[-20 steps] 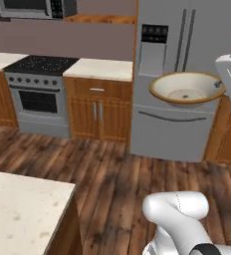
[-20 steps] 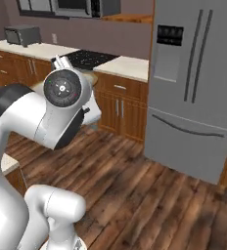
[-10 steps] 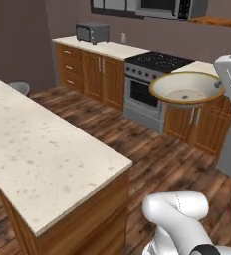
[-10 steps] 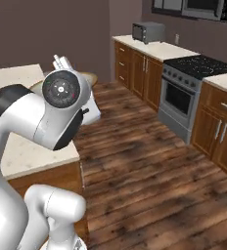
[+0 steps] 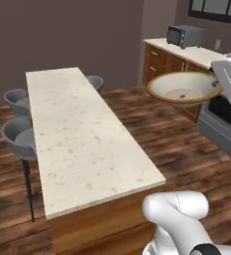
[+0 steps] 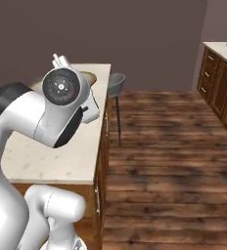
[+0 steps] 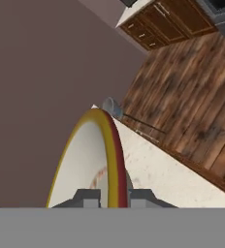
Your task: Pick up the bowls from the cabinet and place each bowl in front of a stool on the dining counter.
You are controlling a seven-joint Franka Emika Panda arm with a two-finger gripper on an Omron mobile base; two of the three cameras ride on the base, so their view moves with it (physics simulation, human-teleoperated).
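Note:
A wide shallow cream bowl (image 5: 183, 88) with a tan rim hangs level in the air, to the right of the dining counter (image 5: 82, 144) and above the floor. My gripper (image 5: 216, 83) is shut on its right rim. In the hand view the fingertips (image 7: 88, 196) pinch the bowl's rim (image 7: 113, 150) edge-on, with the counter top (image 7: 158, 170) beyond it. Grey stools stand along the counter's far side (image 5: 17, 140), (image 5: 16, 99), and one at its far end (image 5: 94, 81), which is also the stool (image 6: 116, 83) in the right base view. The cabinet is out of view.
A toaster oven (image 5: 185, 36) sits on a back counter over wooden floor cabinets (image 5: 163, 62). A dark stove front (image 5: 218, 115) lies below the bowl. Open wood floor (image 6: 174, 161) runs right of the island. More floor cabinets (image 6: 221, 88) line the right wall.
The whole scene has swept sideways with the base: fridge and stove gave way to the dining counter and stools. The bowl stays in my shut gripper, unchanged relative to the arm.

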